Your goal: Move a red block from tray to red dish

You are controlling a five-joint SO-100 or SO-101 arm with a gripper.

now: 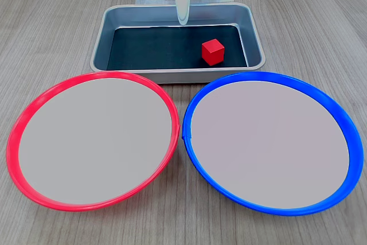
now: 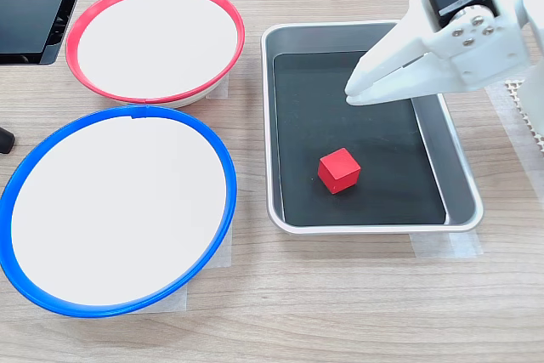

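Red block [image 2: 339, 170], plain-faced cube, lies in rounded metal tray [image 2: 459, 178].

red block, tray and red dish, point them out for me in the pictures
red block [image 2: 339, 170], second exterior view, on its top face.
tray [image 2: 458, 165], second exterior view, on the bare grey wall at the second exterior view's right.
red dish [image 1: 94, 142], first exterior view, on its pale inside.

No text, label, brand, number or sign can be read in either exterior view. The red block [image 1: 213, 51], the tray [image 1: 178, 75], the red dish [image 1: 34, 107] and the blue dish [image 1: 338, 119] all show plain, unmarked faces, and the white end effector [image 2: 350, 93] carries no legible marking.
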